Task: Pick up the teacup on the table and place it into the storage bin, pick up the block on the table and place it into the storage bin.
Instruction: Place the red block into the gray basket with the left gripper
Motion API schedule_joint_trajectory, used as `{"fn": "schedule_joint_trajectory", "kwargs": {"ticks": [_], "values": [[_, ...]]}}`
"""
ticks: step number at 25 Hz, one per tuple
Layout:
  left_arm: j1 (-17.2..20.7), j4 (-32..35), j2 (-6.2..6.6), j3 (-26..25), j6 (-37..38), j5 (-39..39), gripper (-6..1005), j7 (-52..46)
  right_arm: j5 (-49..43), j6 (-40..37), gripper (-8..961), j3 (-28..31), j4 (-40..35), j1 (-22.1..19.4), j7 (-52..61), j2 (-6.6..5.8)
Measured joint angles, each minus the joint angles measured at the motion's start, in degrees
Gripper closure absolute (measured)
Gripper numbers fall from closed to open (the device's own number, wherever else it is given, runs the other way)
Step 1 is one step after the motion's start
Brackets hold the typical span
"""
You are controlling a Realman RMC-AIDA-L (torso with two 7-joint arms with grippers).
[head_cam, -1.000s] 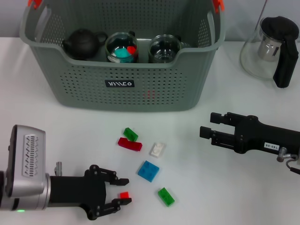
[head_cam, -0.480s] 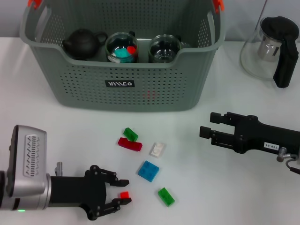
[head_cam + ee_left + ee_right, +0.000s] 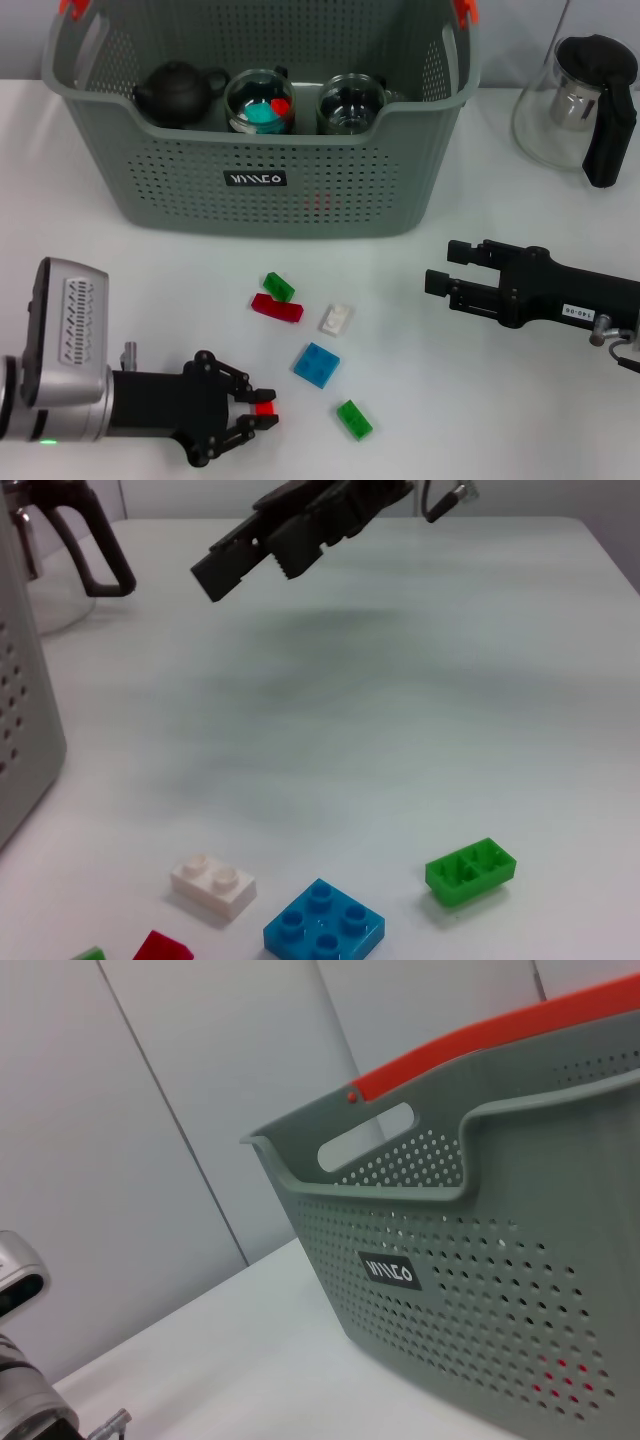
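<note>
My left gripper is low at the table's front left, closed around a small red block. Other blocks lie on the table: green, dark red, white, blue and a second green. The grey-green storage bin stands at the back. It holds a glass teacup with coloured bits in it, a second glass cup and a dark teapot. No teacup shows on the table. My right gripper hovers open and empty at the right.
A glass teapot with a black handle stands at the back right. The left wrist view shows the white block, blue block, green block and the right gripper. The right wrist view shows the bin's front.
My left gripper's fingers have closed in on the small red block. The block and gripper have shifted slightly. The right arm has not moved.
</note>
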Motion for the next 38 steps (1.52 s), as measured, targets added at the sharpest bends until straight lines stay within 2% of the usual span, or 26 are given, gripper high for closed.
{"fn": "schedule_joint_trajectory", "kwargs": {"ticks": [1,6,11,14,18,24,27,32,34,38], "values": [[-0.03,0.08,0.05,-0.15,0.04,0.01,815,-0.46,0.00,-0.04,239,0.00,0.00,0.00,0.01,0.00],[-0.14,1.76,0.20,-1.43,3.07,-0.47,815,-2.32,-0.03,-0.22,238,0.00,0.00,0.00,0.05,-0.05],[-2.27,5.94,0.61,-8.82,13.27,-1.97,815,-4.84,-0.03,-0.26,238,0.00,0.00,0.00,0.07,-0.07],[-5.73,8.83,1.24,-13.17,17.63,-4.37,815,-10.31,-0.03,-0.39,238,0.00,0.00,0.05,0.08,-0.07],[-10.85,12.86,1.74,-14.77,18.13,-8.63,815,-20.56,0.03,-0.44,239,0.00,0.00,0.21,0.08,0.09],[-20.07,19.09,1.78,-14.36,11.32,-9.39,816,-33.70,0.10,-0.45,239,0.00,0.00,0.26,0.08,0.37],[-23.42,19.53,2.31,-12.00,3.96,-9.00,816,-36.22,0.15,-0.45,238,0.00,0.00,0.29,0.08,0.38],[-23.91,19.28,3.27,-3.39,-12.02,-5.98,816,-38.48,0.25,-0.44,238,0.00,-0.01,0.35,0.08,0.33],[-23.47,19.42,3.02,-1.82,-17.13,-3.58,816,-39.15,0.27,-0.44,239,0.00,-0.06,0.41,0.08,0.22],[-22.59,18.99,2.58,-0.44,-22.22,-1.56,816,-39.48,0.31,-0.47,239,0.00,-0.12,0.61,0.08,0.09]]}}
